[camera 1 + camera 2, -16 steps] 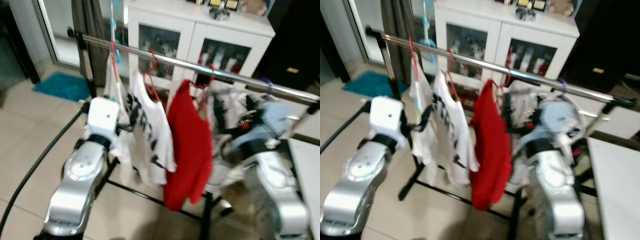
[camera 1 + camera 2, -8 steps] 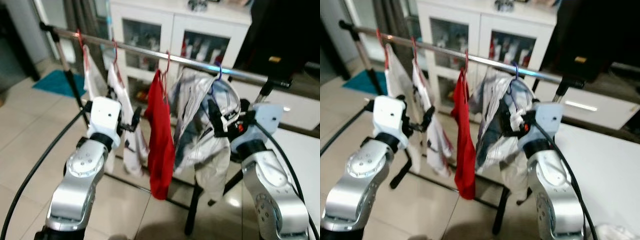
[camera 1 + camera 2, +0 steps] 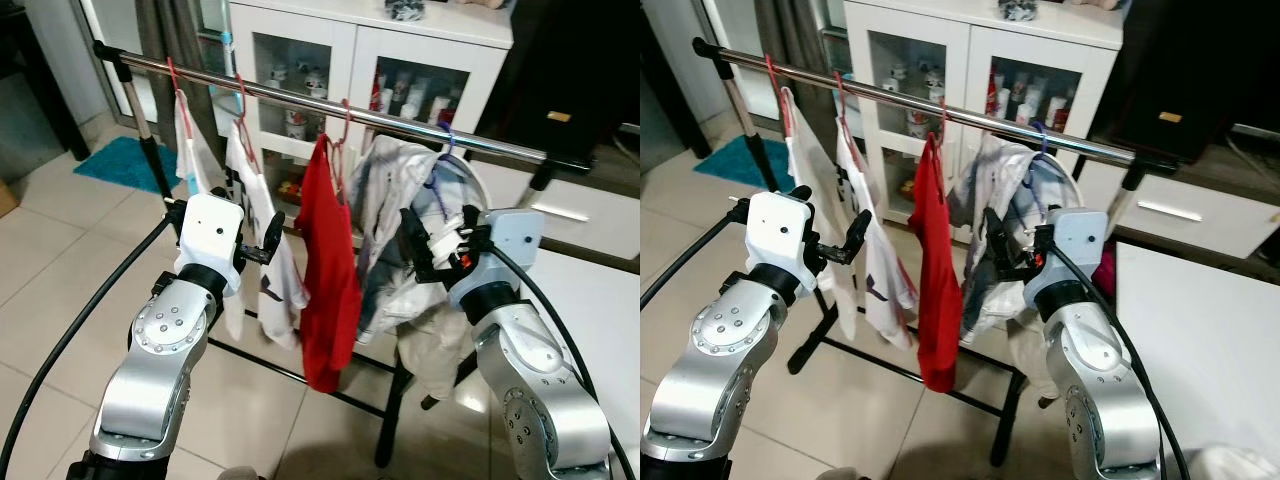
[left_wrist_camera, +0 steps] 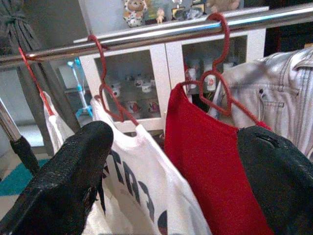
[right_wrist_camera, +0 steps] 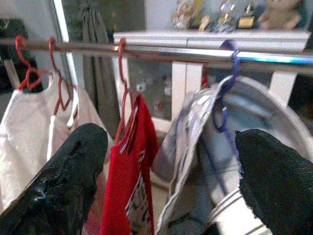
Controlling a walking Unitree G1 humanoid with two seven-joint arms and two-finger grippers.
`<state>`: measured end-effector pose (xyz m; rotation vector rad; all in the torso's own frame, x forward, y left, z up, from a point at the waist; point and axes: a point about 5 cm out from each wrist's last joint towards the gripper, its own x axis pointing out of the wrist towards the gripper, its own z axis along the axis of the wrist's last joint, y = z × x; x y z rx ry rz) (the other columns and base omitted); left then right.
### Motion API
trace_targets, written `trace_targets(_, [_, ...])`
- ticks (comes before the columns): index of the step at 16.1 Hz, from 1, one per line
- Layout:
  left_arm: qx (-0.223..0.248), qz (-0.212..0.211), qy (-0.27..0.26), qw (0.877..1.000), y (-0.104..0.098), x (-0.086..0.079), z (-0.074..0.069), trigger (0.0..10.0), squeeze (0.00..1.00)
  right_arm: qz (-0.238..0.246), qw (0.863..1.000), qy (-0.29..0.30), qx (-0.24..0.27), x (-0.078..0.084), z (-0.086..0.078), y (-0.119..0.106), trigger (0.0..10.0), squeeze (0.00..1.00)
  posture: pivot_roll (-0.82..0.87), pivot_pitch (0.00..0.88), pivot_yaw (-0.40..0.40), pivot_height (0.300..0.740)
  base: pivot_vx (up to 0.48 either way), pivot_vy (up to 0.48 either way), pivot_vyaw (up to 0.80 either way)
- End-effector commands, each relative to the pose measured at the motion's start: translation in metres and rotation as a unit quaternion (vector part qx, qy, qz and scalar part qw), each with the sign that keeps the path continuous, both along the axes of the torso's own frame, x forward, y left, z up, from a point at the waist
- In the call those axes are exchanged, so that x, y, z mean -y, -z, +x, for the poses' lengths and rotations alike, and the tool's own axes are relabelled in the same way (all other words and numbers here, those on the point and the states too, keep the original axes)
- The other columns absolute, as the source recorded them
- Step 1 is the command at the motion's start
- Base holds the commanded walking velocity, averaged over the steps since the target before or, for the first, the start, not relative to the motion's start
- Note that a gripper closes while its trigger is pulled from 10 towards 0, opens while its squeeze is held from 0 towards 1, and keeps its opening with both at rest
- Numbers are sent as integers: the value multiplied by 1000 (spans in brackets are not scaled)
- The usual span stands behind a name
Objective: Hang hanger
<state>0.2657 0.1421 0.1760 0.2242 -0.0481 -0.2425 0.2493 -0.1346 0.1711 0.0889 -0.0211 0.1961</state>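
Left eye view: the rail (image 3: pixel 330 105) spans the rack, and near its right end the blue hanger (image 3: pixel 443 150) already hooks over it, carrying a pale jacket (image 3: pixel 400 230). Right end effector (image 3: pixel 432 247) sits spread against the jacket, grasping nothing; left end effector (image 3: pixel 268 232) is spread too. Judged: the thin hanger is light but jacket-weighted and swings, so hold just below the hook.

The blue plastic hanger (image 5: pixel 222 105) is mostly buried under the pale denim jacket (image 3: pixel 405 225). Small items behind the white cabinet's glass doors (image 3: pixel 300 85) are too small to identify.
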Motion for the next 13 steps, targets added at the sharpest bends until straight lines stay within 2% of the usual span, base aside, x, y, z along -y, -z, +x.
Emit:
trace_targets(1, [-7, 11, 6, 1000, 4, -1, -1, 10000, 1000, -2, 1000, -17, -1, -4, 1, -3, 10000, 565, 51, 31, -34, 740, 0, 0, 0])
trace_targets(5, [-12, 8, -4, 1000, 5, -12, 0, 10000, 1000, 2, 1000, -22, -12, -7, 2, -2, 10000, 557, 60, 30, -45, 740, 0, 0, 0])
trace_targets(12, [-10, -1, 3, 1000, 2, -6, 3, 10000, 1000, 12, 999, 41, -2, 5, 4, -2, 10000, 580, 55, 25, -35, 740, 0, 319, 0])
trace_targets(13, [-10, -2, 4, 1000, 3, -5, 3, 10000, 1000, 8, 999, 44, -12, 6, 5, -1, 10000, 576, 56, 24, -36, 740, 0, 0, 0])
